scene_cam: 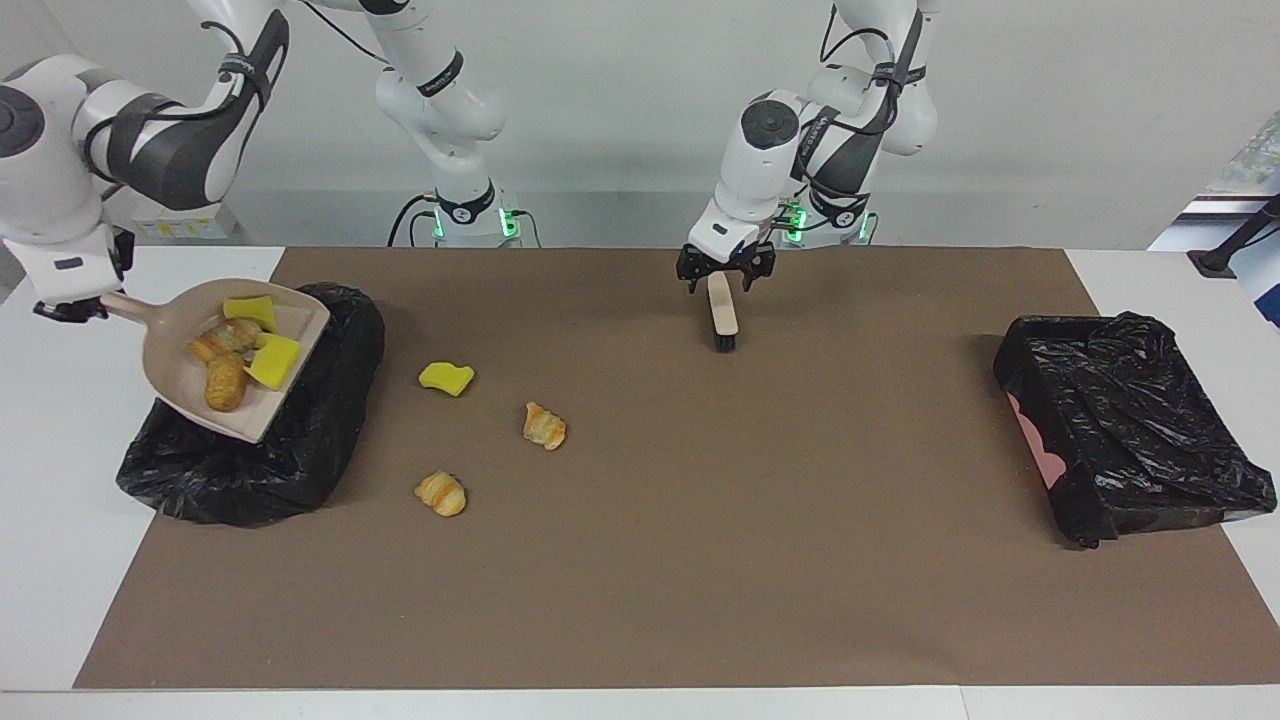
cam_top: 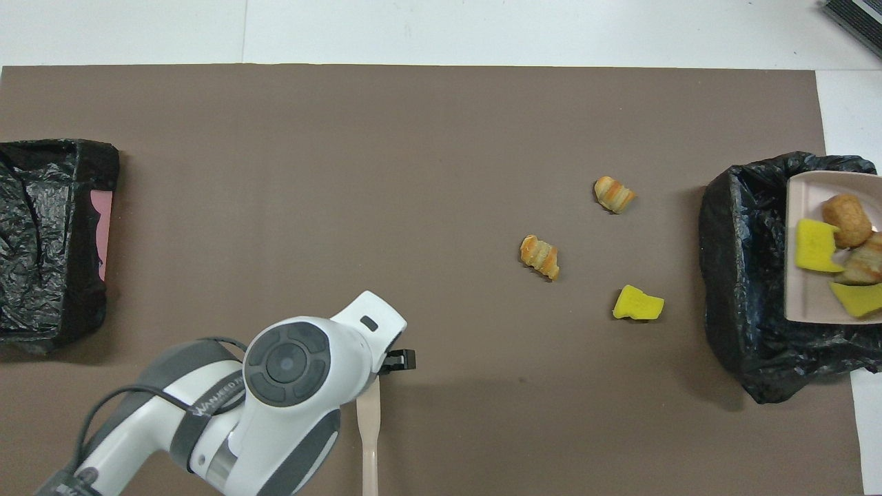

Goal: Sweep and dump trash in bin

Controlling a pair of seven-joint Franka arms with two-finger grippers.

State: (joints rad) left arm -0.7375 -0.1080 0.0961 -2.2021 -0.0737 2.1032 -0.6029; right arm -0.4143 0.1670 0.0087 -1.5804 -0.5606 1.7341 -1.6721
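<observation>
The right gripper (scene_cam: pixel 72 308) pinches the handle of the dustpan (scene_cam: pixel 176 375) and holds it up over the black bin (scene_cam: pixel 300 440) at the right arm's end of the table. Four bits of trash (scene_cam: pixel 238 350) sit in the pan — two yellow sponge chunks and two brown bready bits. The pan tips only a little, so nothing is sliding out.

If it tips too fast or at the wrong angle, bits could bounce off the bin's floppy bag and land on the table.

Three bits lie on the brown mat (scene_cam: pixel 640 560): a yellow sponge (scene_cam: pixel 446 378) and two pastries (scene_cam: pixel 544 425) (scene_cam: pixel 441 493) (these would need another sweep).

The left gripper (scene_cam: pixel 724 279) hangs with fingers spread well above the brush (scene_cam: pixel 723 314), which lies on the mat. It has let go of the brush and is moving away.
</observation>
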